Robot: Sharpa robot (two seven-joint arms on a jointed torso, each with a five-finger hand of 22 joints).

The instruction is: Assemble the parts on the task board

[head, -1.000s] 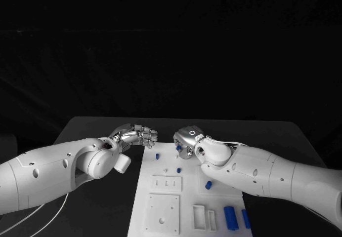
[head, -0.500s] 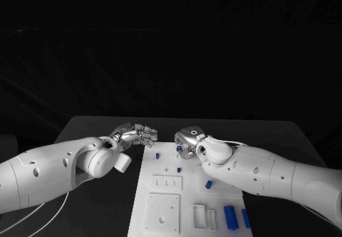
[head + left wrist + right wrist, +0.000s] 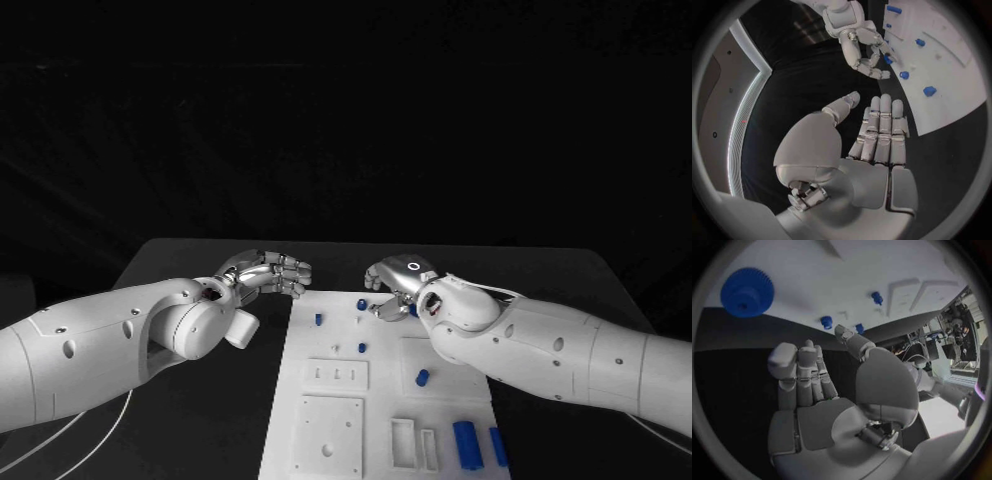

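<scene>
Surface: a dark desk, set against a black, unlit background in the upper half of the head view.

Task board: one white plate, placed at lower centre of the frame and running down to the bottom edge; raised white blocks are seen on its lower part.

Parts, blue, seven counted in the head view: three small pegs in the upper part of the board, one angled piece at mid-board, two longer pieces at lower right, and one partly hidden under the right hand. One blue gear is seen lying on the board in the right wrist view.

Left hand: at centre-left, just off the board's upper left corner, nothing held; fingers extended side by side in the left wrist view.

Right hand: above the board's upper edge, right of the topmost peg; fingers curled downward, nothing held.
</scene>
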